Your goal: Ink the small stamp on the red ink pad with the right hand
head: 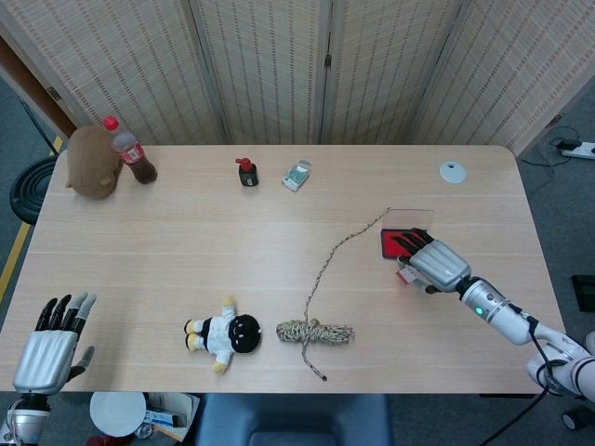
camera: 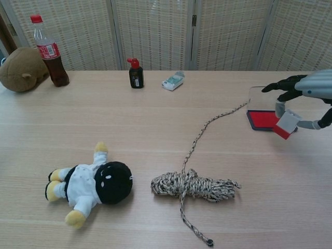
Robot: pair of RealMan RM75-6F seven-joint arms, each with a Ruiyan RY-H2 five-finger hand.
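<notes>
While being pinched in the right robot hand (camera: 306, 98), the small white red-based stamp (camera: 285, 123), tilted, is being held just over the near edge of the red rectangular ink pad (camera: 263, 119).

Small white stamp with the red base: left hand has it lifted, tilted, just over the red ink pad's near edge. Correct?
Not quite: the right hand holds the small white stamp with the red base, not the left. The chest view shows it lifted and tilted at the near edge of the red ink pad. The left hand sits at the table's near left corner in the head view, holding nothing.
</notes>
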